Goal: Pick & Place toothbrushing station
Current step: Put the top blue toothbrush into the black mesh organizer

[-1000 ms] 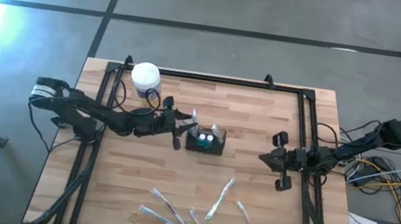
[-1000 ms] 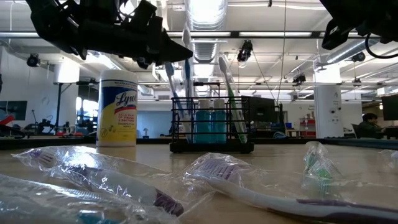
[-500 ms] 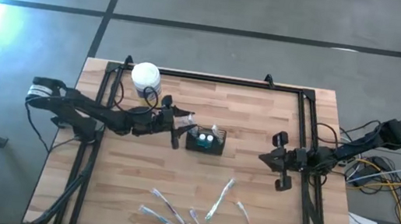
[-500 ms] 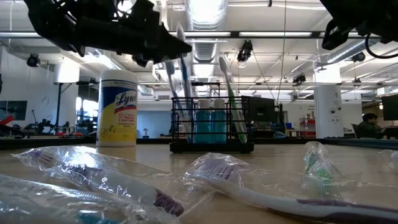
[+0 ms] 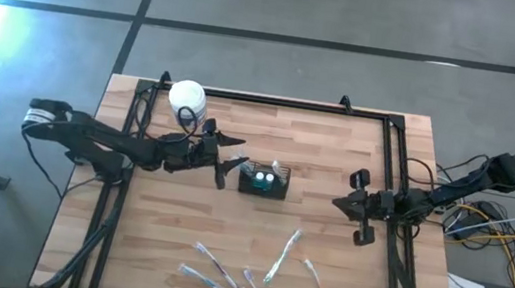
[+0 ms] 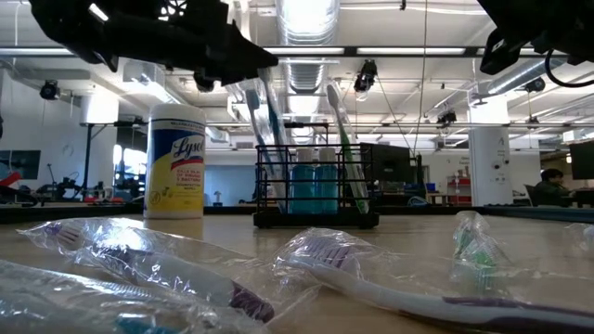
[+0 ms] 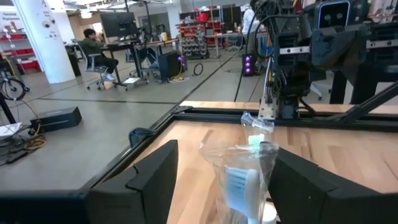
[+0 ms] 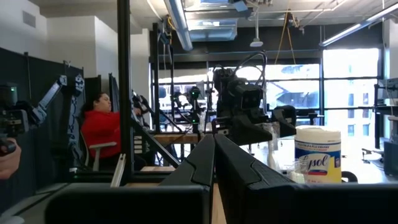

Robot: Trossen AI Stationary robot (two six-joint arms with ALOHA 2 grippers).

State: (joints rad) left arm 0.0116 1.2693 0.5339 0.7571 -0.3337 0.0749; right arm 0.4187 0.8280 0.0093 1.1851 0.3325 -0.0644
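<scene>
Black wire makes up the toothbrushing station (image 5: 263, 180), which stands upright near the middle of the wooden table (image 5: 339, 135), just beside the left gripper (image 5: 232, 157). In the low view the station (image 6: 316, 186) holds teal bottles and several toothbrushes standing on end, some leaning outward.

The likeliest trouble is a sideways knock. The holder is light and top-heavy with tall brushes, so a finger catching a brush head (image 7: 238, 186) or its clear wrapper could tip the station or drag it across the wood instead of gripping it. A brush leaning out may also sit between the fingers in place of the wire frame, giving a weak hold. The Lysol wipes canister (image 5: 187, 100) stands near the left arm, and a wide swing could brush it.

The left gripper's fingers are spread wide and hold nothing; in its wrist view a wrapped toothbrush head stands in the gap between them, and whether a finger touches the wrapper cannot be told. In the low view this gripper (image 6: 243, 63) hovers at about the height of the brush tops.

The right gripper (image 5: 364, 206) waits at the table's right edge, well apart from the station, its fingers pressed together and empty. Loose wrapped toothbrushes (image 5: 284, 254) lie on the near part of the table.
</scene>
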